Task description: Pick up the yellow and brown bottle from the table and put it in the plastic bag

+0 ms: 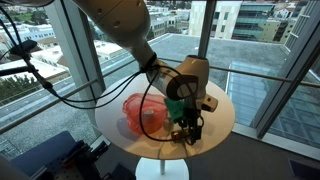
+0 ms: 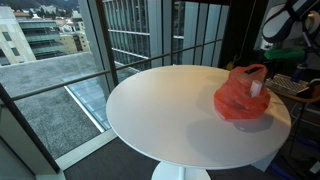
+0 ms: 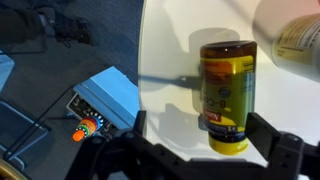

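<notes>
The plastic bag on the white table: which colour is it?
The plastic bag is red, clearest in an exterior view.

The arm reaches down, its gripper pointing downward with jaws spread apart.

The bottle's yellow label carries print too blurred to read.

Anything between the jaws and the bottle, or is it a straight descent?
Nothing visible. In the wrist view the bottle lies on bare table just ahead of the open gripper. A pale object sits off to one side, apart from the bottle.
</notes>
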`<action>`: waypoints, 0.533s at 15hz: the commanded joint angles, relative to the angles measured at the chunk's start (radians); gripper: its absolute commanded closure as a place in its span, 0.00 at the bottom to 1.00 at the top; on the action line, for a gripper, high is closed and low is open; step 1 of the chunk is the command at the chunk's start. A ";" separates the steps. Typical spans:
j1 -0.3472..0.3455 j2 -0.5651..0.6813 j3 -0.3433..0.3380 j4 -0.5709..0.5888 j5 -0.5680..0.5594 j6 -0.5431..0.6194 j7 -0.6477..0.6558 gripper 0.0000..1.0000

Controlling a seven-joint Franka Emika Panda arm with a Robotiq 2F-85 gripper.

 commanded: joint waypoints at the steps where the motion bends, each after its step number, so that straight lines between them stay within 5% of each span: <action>1: 0.024 0.024 -0.006 0.013 0.002 0.010 0.011 0.00; 5: 0.051 0.042 -0.018 0.004 -0.016 0.042 0.023 0.04; 6: 0.056 0.045 -0.020 0.002 -0.017 0.051 0.024 0.26; 8: 0.065 0.053 -0.025 0.001 -0.019 0.067 0.024 0.32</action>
